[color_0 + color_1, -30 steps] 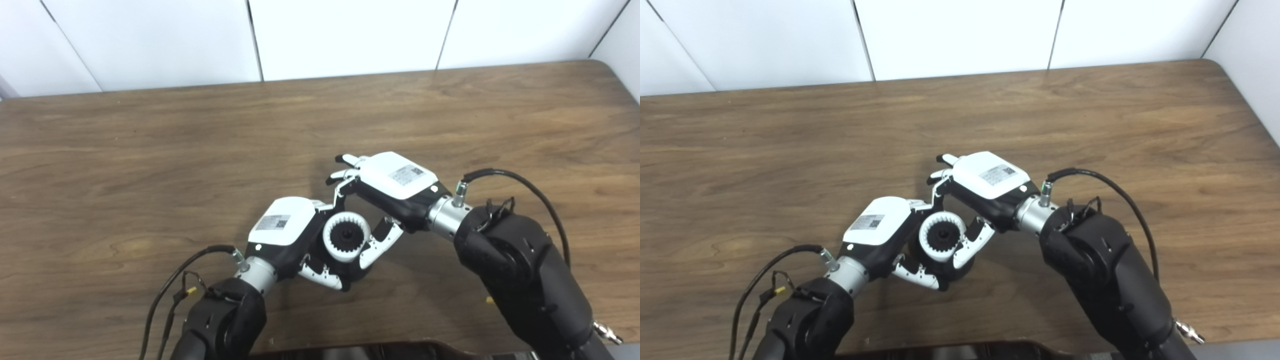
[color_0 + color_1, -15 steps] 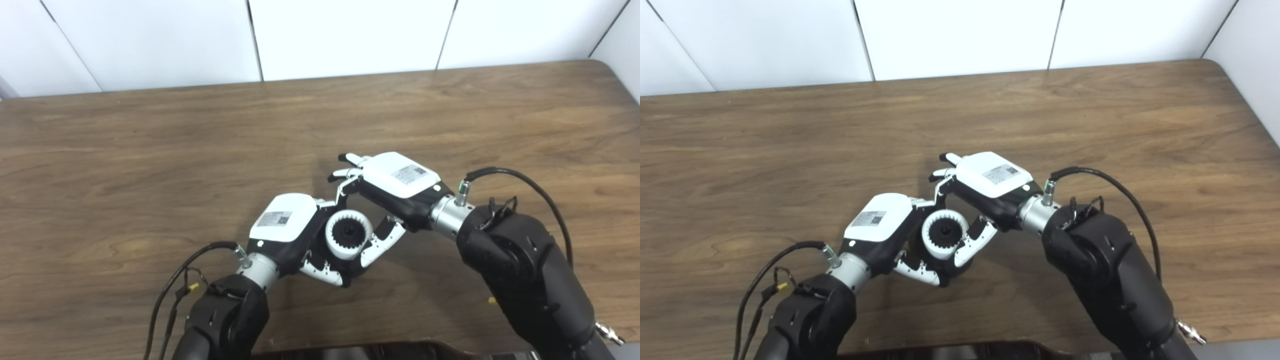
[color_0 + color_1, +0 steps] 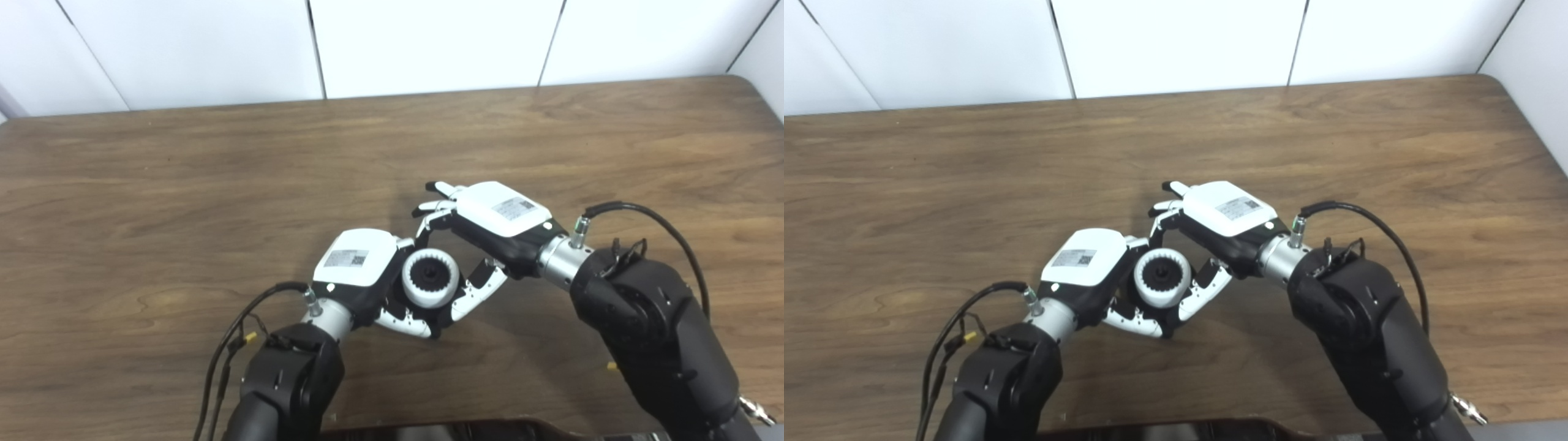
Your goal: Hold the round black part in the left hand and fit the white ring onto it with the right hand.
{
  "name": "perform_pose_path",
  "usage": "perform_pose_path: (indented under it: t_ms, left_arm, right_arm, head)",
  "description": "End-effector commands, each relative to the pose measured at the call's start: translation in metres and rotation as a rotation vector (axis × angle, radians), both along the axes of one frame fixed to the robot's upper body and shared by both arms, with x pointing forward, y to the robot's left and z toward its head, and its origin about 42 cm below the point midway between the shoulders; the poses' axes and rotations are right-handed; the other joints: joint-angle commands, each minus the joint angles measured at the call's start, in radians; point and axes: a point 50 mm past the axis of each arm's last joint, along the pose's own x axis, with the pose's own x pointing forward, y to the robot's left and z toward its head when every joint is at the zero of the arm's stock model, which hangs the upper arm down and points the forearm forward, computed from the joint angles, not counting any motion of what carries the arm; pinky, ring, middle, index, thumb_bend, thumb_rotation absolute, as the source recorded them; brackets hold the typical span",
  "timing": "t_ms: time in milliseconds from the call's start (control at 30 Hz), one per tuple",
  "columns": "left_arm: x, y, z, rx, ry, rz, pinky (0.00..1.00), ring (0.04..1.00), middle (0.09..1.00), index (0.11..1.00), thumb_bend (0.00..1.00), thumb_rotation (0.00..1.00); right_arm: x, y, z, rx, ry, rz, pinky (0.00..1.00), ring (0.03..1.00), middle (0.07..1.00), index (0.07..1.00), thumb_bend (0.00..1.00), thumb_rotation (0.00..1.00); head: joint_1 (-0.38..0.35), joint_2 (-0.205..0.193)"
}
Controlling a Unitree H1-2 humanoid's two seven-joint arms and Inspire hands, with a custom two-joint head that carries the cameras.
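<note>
Left eye view: my left hand (image 3: 358, 266) grips the round black part (image 3: 429, 278); my right hand (image 3: 490, 226) pinches the white ring (image 3: 409, 288) around it.

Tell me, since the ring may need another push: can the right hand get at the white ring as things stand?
Probably yes. The right hand sits right beside the white ring, its fingers curling against the rim. The left hand holds the black part from the other side, leaving that side free.

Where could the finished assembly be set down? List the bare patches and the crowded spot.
Bare wood lies across the table left of the left hand, behind both hands toward the wall, and right of the right hand. It is crowded at near centre, where both hands close around the white ring.
</note>
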Motion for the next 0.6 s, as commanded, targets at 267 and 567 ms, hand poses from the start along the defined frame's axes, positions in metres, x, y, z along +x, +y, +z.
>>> perform_pose_path:
  t_ms: [267,567]
  left_arm:
    - [0.000,0.007,0.003,0.061,0.091,0.028,0.88,0.933,0.921,0.887,0.96,0.35]
    - [0.005,0.012,0.013,0.150,0.179,0.078,1.00,0.998,0.975,0.942,1.00,0.36]
  right_arm:
    - [0.008,-0.008,0.015,0.010,-0.059,-0.015,0.95,1.000,0.884,0.712,1.00,0.40]
    - [0.008,-0.013,0.017,0.024,-0.076,-0.028,0.95,1.000,0.879,0.718,1.00,0.41]
  head:
    - [0.003,-0.001]
    - [0.007,-0.008]
